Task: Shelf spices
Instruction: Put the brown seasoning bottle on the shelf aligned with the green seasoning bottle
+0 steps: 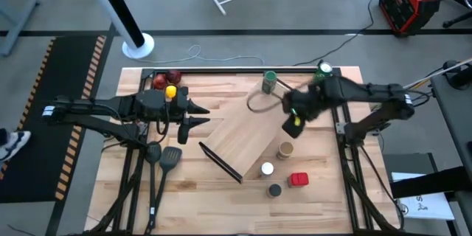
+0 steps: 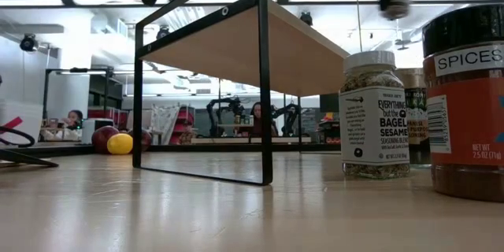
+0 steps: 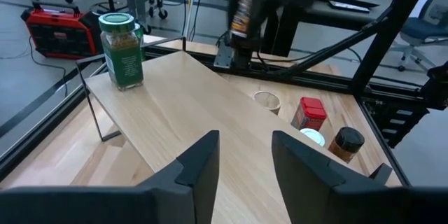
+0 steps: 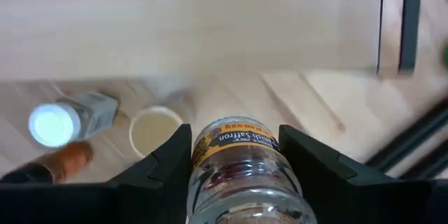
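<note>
Carrying a saffron jar (image 4: 243, 175) clamped in my right gripper (image 1: 296, 122) above the shelf's (image 1: 243, 141) three-o'clock edge, I am judging one green-topped jar (image 1: 269, 82) shelved and four waiting, my left gripper (image 1: 193, 116) hanging parted at nine o'clock.

light: bright, even, ceiling strips | blur: moving right arm (image 1: 346, 96) | shadows: soft

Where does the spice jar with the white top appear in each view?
High view: white-top jar lower centre, beside the shelf.
Low view: jar right of centre, right of the shelf.
Left wrist view: jar right of centre, past the shelf.
Right wrist view: jar left edge, below the shelf.
Shared landmark: the shelf.
</note>
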Tool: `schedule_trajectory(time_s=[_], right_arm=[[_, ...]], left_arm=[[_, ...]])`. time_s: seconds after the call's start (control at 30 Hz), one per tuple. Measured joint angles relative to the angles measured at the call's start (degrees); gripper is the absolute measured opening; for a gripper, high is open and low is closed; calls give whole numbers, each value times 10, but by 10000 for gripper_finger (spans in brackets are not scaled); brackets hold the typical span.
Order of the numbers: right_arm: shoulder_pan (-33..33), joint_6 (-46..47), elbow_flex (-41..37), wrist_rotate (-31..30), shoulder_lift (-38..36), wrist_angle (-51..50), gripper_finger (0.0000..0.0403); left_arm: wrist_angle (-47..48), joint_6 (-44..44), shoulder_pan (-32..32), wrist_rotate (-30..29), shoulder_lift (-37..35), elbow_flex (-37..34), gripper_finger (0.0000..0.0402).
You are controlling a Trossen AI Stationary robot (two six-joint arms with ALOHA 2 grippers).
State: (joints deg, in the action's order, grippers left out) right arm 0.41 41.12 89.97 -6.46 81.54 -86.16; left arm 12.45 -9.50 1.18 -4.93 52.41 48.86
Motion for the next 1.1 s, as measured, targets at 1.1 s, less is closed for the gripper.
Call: schedule_trajectory(time_s=[1.1], right_arm=[[-198,-215,79,34,190,-6,168]], left_arm=[[41,-46,12,0,0,-2,127]])
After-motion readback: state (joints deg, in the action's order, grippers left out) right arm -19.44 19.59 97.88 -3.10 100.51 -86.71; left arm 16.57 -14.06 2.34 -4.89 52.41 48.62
